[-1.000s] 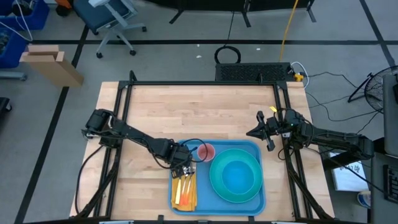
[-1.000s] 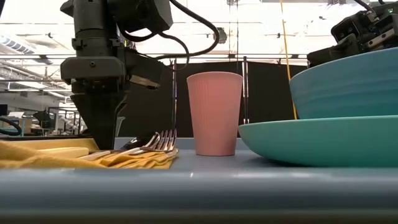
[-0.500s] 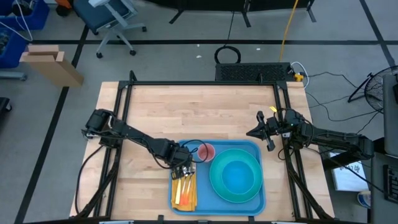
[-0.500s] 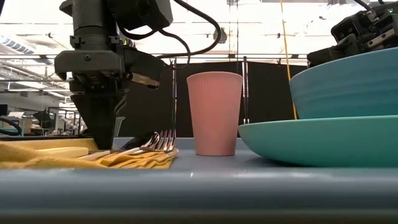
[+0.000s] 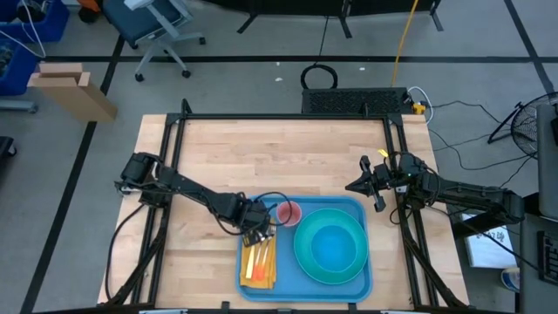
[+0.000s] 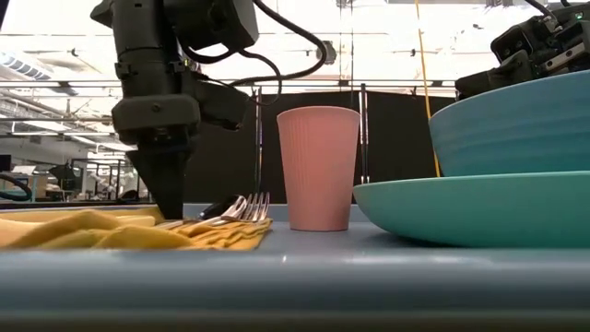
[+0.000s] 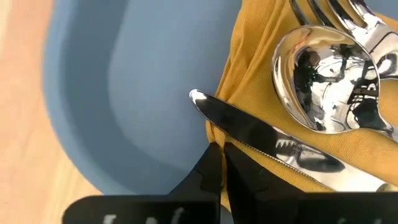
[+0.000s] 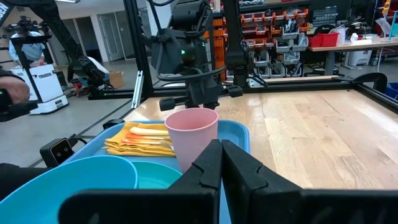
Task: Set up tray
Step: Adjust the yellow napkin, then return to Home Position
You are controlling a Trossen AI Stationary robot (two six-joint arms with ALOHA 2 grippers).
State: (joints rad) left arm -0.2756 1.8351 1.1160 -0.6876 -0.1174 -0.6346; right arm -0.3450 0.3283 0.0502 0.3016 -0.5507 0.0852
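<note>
A blue tray (image 5: 285, 281) lies at the table's near middle. On its left part a yellow napkin (image 5: 259, 266) carries a knife (image 7: 261, 134), a spoon (image 7: 323, 87) and a fork. A pink cup (image 6: 318, 166) stands at the tray's far side. A blue bowl (image 5: 332, 249) sits in a turquoise plate (image 6: 479, 207) on the tray's right part. My left gripper (image 5: 258, 237) is shut at the napkin's far end. My right gripper (image 5: 353, 187) is shut above the table's right side, holding nothing. My left gripper pinches the napkin's edge (image 7: 214, 134) between its two fingers, at the far left end, right beside the knife's tip. The fingers (image 6: 173, 207) come from above, pointing down. The cloth is puckered up at the fingers and otherwise lies on the tray. Whether a finger touches the knife, I cannot tell.
Bare wooden tabletop (image 5: 279, 157) stretches beyond the tray to the far edge. Black frame rails (image 5: 174, 157) run along the table's left, right and far sides. A person (image 8: 12, 87) stands in the room beyond the table.
My left gripper has shut on the napkin's far end, its fingers closing from wide apart to together. The cloth there has bunched up into a low hump, and the fork on it has shifted a little toward the cup.
</note>
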